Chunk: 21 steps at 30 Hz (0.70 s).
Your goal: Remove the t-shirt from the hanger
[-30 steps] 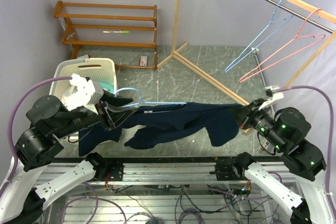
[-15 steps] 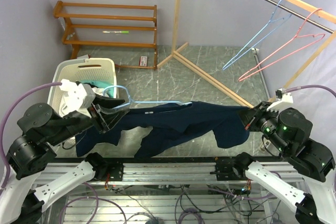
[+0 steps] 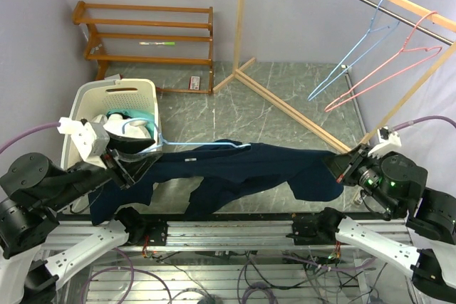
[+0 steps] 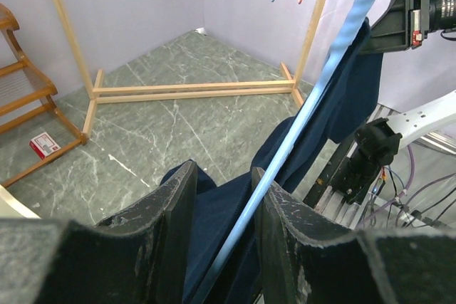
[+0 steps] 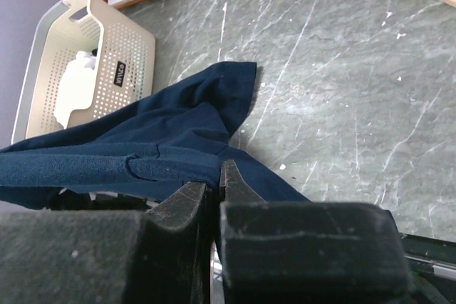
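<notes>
A dark navy t-shirt [image 3: 249,169] hangs stretched in the air between my two grippers. A light blue hanger [image 3: 203,145] is still partly inside it, with the hook [image 3: 139,127] and part of the bar bare at the left end. My left gripper [image 3: 135,158] is shut on the hanger. In the left wrist view the blue bar [image 4: 313,105] runs between my fingers [image 4: 221,201] over navy cloth [image 4: 342,108]. My right gripper [image 3: 344,167] is shut on the shirt's right end, and in the right wrist view the cloth [image 5: 142,151] is pinched between the jaws [image 5: 214,184].
A white laundry basket [image 3: 146,90] with clothes in it stands behind the left gripper and shows in the right wrist view [image 5: 43,83]. A wooden shelf [image 3: 142,33] is at the back left. A wooden rack frame [image 3: 285,108] carries a blue hanger [image 3: 349,55] and a pink hanger [image 3: 385,69].
My left gripper has pulled the hanger left and toward the near edge, and my right gripper has moved right. The shirt is stretched longer and more of the hanger bar is bare.
</notes>
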Available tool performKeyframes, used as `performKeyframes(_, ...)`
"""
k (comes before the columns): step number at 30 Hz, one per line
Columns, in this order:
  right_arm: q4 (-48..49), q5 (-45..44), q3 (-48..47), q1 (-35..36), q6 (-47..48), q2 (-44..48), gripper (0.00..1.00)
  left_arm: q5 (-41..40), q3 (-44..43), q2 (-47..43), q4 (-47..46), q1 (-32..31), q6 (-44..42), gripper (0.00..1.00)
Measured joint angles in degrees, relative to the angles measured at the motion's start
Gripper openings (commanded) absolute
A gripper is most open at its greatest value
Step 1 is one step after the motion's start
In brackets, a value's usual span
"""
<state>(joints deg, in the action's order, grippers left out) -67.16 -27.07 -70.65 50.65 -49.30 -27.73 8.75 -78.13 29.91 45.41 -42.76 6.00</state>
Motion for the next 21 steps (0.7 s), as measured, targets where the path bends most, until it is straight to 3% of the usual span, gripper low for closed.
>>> performKeyframes(2,0.3,0.6,0.0,0.5,0.7,0.5,0.00,0.0,-0.1,-0.2,0.0,-0.3,0.2,0.07)
performKeyframes(4,4.2,4.1,1.3,0.5,4.4,1.8,0.19,0.3,-0.1,-0.1,-0.1,-0.5,0.4,0.07)
performKeyframes(9,13.2,19.1,4.4,0.0,16.1,4.0,0.56,2.8,0.0,0.6,-1.2,-0.6,0.4,0.07)
performKeyframes(10,14.8,22.7,4.0,-0.1,18.6,2.8,0.60,3.8,0.3,1.2,-1.8,-0.6,0.4,0.07)
performKeyframes(16,19.3,37.5,0.0,-0.1,27.7,-6.6,0.66,8.0,2.0,3.7,-2.2,-0.6,0.4,0.07)
performKeyframes(21,21.3,44.5,-2.6,-0.1,33.4,-10.6,0.66,9.7,2.0,4.3,-1.9,-0.6,0.5,0.07)
